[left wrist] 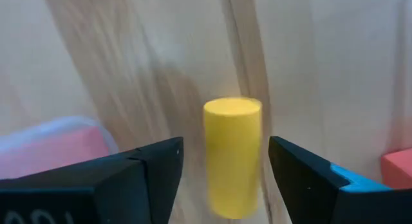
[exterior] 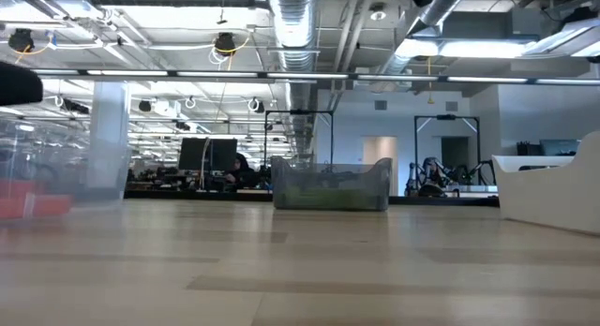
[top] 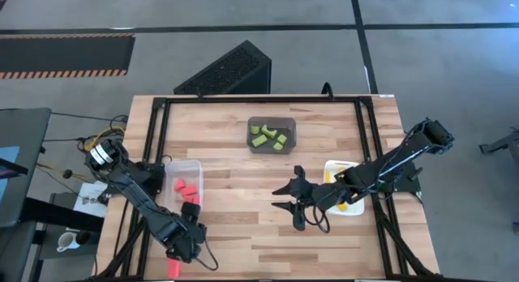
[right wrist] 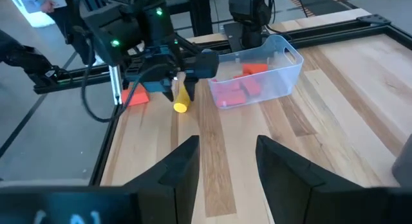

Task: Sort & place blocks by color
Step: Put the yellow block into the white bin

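Most blocks were already sorted: green ones in the grey bin (top: 272, 134) at twelve o'clock, red ones in the clear bin (top: 185, 187) at nine, yellow in the white bin (top: 335, 170) at three. Left gripper (left wrist: 225, 169), at seven o'clock, stood spread around a yellow cylinder (left wrist: 232, 156), not visibly pinching it. One red block (right wrist: 135, 95) lay beside it, unsorted. Right gripper (right wrist: 226, 156) waited spread, empty.

Pale striped wood covers the table (top: 243, 177), framed in black. At upper centre of the high view, light green blocks (top: 270, 136) fill a dark grey bin (top: 292, 133). Red blocks (top: 187, 190) sit in a clear bin (top: 197, 164) at left; a white bin (top: 331, 167) holds yellow at right. A yellow cylinder (left wrist: 232, 156) stands between black fingers (left wrist: 154, 172).
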